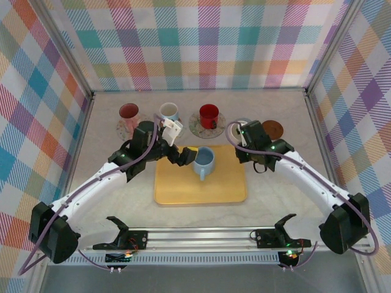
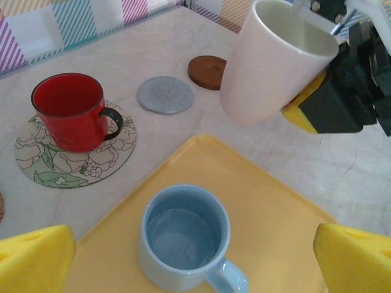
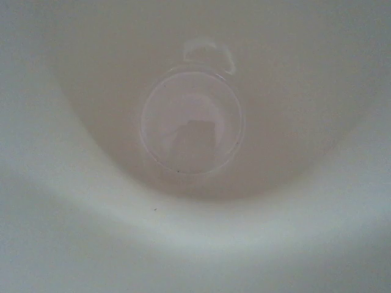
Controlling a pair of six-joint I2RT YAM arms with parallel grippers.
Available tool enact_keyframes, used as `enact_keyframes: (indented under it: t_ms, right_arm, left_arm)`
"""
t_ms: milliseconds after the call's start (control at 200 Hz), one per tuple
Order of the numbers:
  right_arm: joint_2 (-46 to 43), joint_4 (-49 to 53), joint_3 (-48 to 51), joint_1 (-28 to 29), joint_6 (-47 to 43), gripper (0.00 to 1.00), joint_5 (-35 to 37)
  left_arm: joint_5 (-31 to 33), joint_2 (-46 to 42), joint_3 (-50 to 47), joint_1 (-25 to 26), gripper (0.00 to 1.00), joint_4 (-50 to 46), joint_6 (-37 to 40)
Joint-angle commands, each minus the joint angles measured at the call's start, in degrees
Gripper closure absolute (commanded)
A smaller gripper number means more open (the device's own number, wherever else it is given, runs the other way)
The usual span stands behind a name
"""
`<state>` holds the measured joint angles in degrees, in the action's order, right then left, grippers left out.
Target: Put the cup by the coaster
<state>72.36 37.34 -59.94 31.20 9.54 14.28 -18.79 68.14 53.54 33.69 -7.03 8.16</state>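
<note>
Table [image 1: 263, 201]: pale top, plaid walls on three sides.
Tray [image 1: 201, 192]: yellow, centre of the top view, flat on the table.
Left gripper [image 1: 183, 155]: over the tray's upper edge, jaws spread wide and holding nothing; in its wrist view the yellow fingertips [image 2: 36, 259] sit at the two lower corners with the blue cup between them.
Right gripper [image 1: 244, 137]: right of the tray's upper right corner, closed on the cream cup; one yellow pad [image 2: 303, 113] presses the cup's wall.
Cream cup [image 2: 269, 67]: upper right of the left wrist view, tilted, base towards the two free coasters; whether it touches the table I cannot tell.
Blue cup [image 2: 183, 235]: upright on the tray.
Red cup [image 2: 70, 113]: on a floral coaster [image 2: 43, 165], left of the grey coaster.
Pink cup [image 1: 129, 112], white cup [image 1: 169, 111]: upper left of the top view, well apart from the cream cup.
Grey coaster [image 2: 165, 94]: flat on the table, partly hidden by the cream cup in the top view.
Brown coaster [image 2: 204, 70]: beside the grey one, partly behind the cream cup.
</note>
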Motion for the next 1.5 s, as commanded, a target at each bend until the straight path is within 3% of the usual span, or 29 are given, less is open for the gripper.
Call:
enact_keyframes:
  t_ms: [0,275,725,1495]
  right_arm:
    - [2.53,-0.3,-4.25,-2.25,-2.57,1.0,-0.72]
    - [13.91,2.48,-13.11,-8.29,-3.66,1.0,-0.35]
    - [25.18,-4.18,-18.93,-15.05,-2.61,1.0,-4.29]
    - [35.98,-14.24,-20.87,-17.25,-2.8,1.0,-4.54]
  left_arm:
    - [-0.2,2.04,2.52,0.75,0.0,3.94,0.31]
    - [0.07,9.0,6.5,0.75,0.0,4.5,1.2]
    - [4.43,14.76,6.19,0.76,0.0,10.85,-1.66]
    - [7.06,15.58,5.29,1.38,0.0,10.74,-0.87]
